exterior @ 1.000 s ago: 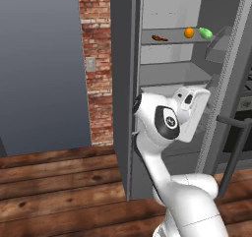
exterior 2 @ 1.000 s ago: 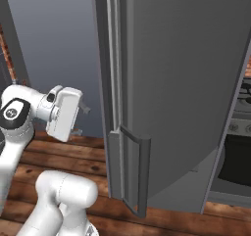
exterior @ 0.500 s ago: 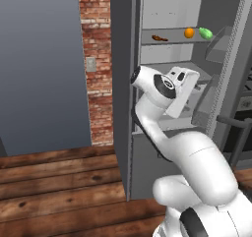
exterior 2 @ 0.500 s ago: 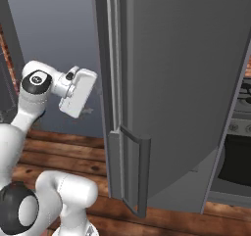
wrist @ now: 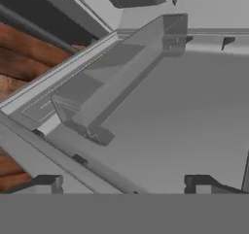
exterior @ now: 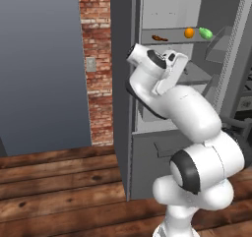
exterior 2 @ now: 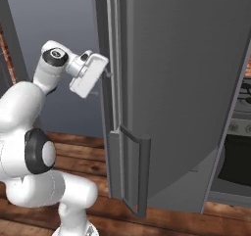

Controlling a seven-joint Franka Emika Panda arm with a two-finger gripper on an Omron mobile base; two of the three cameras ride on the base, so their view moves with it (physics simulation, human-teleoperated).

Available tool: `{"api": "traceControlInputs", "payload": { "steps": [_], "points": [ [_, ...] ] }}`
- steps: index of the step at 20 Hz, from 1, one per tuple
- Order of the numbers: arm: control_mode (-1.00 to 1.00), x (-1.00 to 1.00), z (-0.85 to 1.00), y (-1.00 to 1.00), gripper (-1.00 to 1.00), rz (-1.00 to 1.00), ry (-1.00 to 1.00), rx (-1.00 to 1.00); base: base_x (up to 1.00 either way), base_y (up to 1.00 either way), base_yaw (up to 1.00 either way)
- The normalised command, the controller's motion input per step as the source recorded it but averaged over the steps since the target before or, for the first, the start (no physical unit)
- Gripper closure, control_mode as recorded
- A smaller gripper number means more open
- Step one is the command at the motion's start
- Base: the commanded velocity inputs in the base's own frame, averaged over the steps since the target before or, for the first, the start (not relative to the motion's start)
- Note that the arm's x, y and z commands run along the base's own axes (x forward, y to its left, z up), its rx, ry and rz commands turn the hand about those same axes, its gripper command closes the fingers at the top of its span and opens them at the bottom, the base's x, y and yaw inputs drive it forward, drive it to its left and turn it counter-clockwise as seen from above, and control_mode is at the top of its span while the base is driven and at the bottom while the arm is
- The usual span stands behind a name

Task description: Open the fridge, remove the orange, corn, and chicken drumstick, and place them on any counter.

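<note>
Fridge is open with the orange, corn and drumstick up on the top shelf, tool fingers spread wide holding nothing; orange looks firm but roll-prone, so I'd pinch across its middle.

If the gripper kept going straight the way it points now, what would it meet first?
Probably the fridge interior: the open gripper faces a pale inner surface and a grey bin, with nothing in between. Depth is unclear.
</note>
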Motion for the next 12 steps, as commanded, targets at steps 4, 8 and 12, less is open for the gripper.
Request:
{"api": "traceControlInputs", "payload": {
  "steps": [4,8,12],
  "points": [
    [-1.00,0.86,0.00,-0.41,-1.00,0.00,0.00,0.00,0.00,0.00,0.00],
    [-1.00,0.56,0.00,-0.76,-1.00,0.00,0.00,0.00,0.00,0.00,0.00],
    [-1.00,0.18,0.00,-0.89,-1.00,0.00,-0.02,0.00,0.00,0.00,0.00]
  ]
}}
